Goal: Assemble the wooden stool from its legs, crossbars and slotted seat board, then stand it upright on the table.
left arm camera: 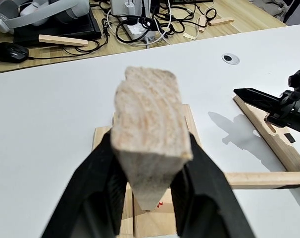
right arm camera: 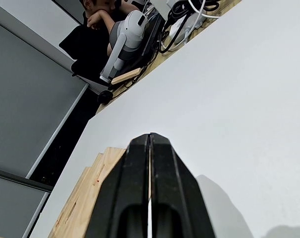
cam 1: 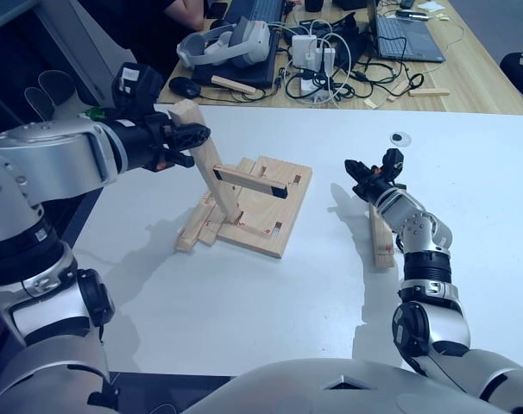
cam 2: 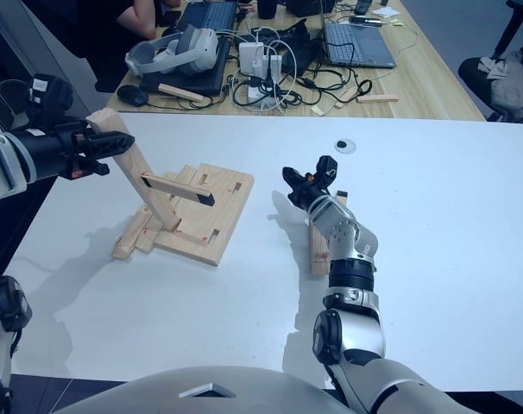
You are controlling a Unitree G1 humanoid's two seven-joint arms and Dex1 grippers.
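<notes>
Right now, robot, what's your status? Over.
Left gripper shut on wooden leg, tilted, foot on seat board. Right gripper shut, empty, near loose wooden piece. Crossbar juts from leg toward it.

No text, number or sign can be read. The seat board [cam 1: 274, 216] bears small red marks [left arm camera: 160, 204] by its slots, too small to make out, and the loose leg [cam 1: 382, 246] has one too.

Pale, light-grained wood makes up the seat board [cam 1: 274, 207] and the leg [cam 1: 211, 164], and the board is dotted with small red marks. The crossbar [cam 1: 253, 182] has a black end. The left hand [cam 1: 199, 135] and the right hand [cam 1: 353, 167] are black, the right with an orange spot. The desk [cam 1: 469, 198] is white.
</notes>
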